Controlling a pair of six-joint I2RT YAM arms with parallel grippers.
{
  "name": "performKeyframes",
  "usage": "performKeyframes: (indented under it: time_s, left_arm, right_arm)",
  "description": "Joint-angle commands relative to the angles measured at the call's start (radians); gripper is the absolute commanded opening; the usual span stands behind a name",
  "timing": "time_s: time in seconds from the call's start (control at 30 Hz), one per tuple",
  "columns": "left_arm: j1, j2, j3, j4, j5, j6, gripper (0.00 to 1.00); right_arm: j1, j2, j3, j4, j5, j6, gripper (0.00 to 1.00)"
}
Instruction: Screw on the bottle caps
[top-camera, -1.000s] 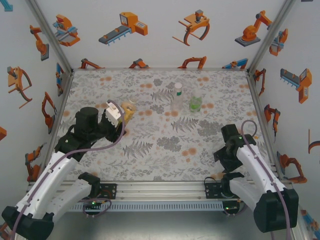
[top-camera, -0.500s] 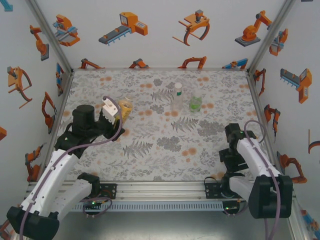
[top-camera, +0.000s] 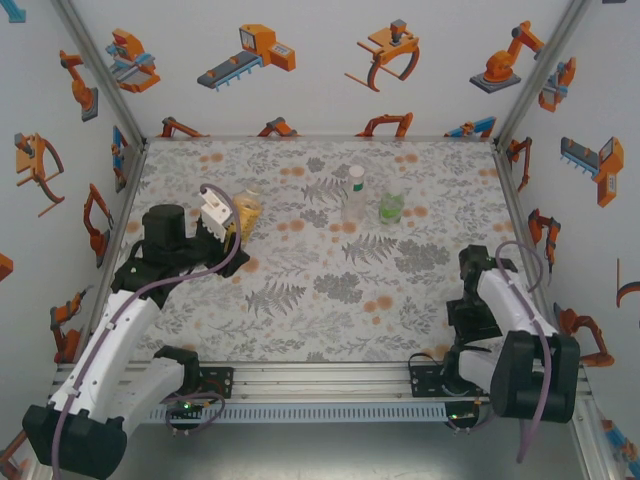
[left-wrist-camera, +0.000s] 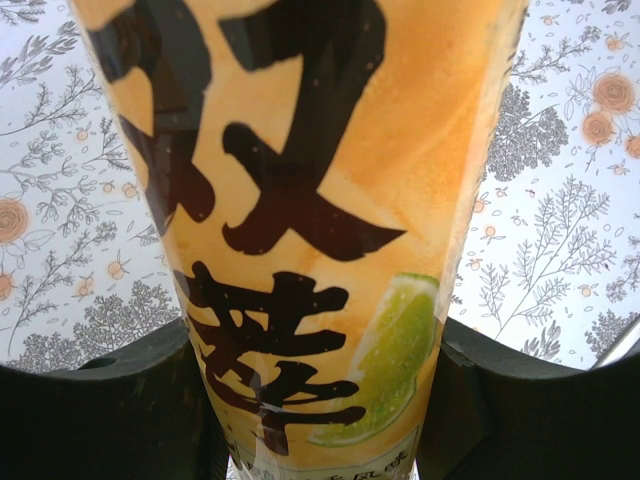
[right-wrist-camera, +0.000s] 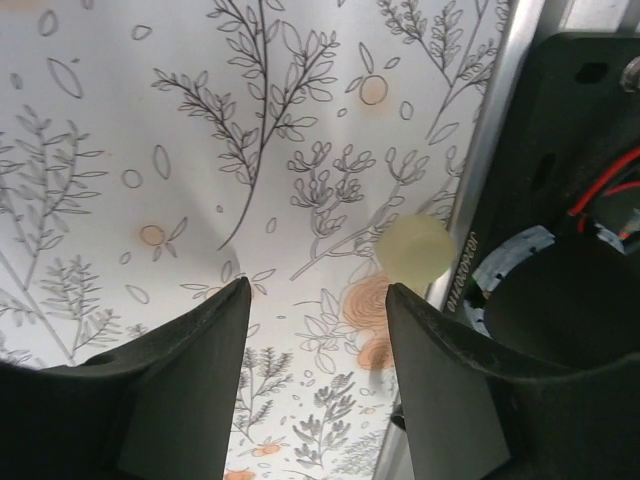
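The orange bottle (left-wrist-camera: 300, 200) is clear plastic with yellow-orange contents. Its label carries bold black characters and a lime wedge. It is located at the left of the floral table (top-camera: 320, 290), pinched between the fingers of the left gripper (left-wrist-camera: 315, 400). The left arm extends forward. The right arm is folded at the right edge. The right gripper (right-wrist-camera: 318, 292) is spread and empty, with a pale yellow cap (right-wrist-camera: 413, 247) near one fingertip.
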Motion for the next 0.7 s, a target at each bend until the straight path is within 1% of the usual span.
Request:
performKeyframes:
  time_s: [0.0, 0.13, 0.33, 0.4, 0.5, 0.6, 0.67]
  left_arm:
    - [0.013, -0.004, 0.001, 0.027, 0.049, -0.018, 0.0]
    - [0.016, -0.002, 0.001, 0.028, 0.051, -0.019, 0.0]
    - [0.016, 0.017, 0.008, 0.038, 0.074, -0.023, 0.0]
    - [0.016, 0.022, 0.012, 0.046, 0.092, -0.028, 0.0]
    - [0.016, 0.026, 0.01, 0.077, 0.124, -0.053, 0.0]
    - [0.004, 0.027, -0.003, 0.143, 0.163, -0.103, 0.0]
    - [-0.011, 0.029, -0.018, 0.22, 0.185, -0.152, 0.0]
  right_arm:
    - [-0.01, -0.069, -0.053, 0.032, 0.027, 0.06, 0.52]
    - [-0.014, -0.091, -0.084, 0.071, 0.029, 0.07, 0.53]
    - [-0.016, -0.083, -0.073, 0.182, -0.001, 0.007, 0.52]
    - [-0.014, -0.094, -0.057, 0.253, -0.013, -0.082, 0.51]
    - [-0.014, -0.098, 0.0, 0.325, -0.068, -0.265, 0.49]
    - [-0.009, -0.094, 0.07, 0.358, -0.168, -0.442, 0.49]
    - [0.012, -0.102, 0.11, 0.372, -0.233, -0.538, 0.5]
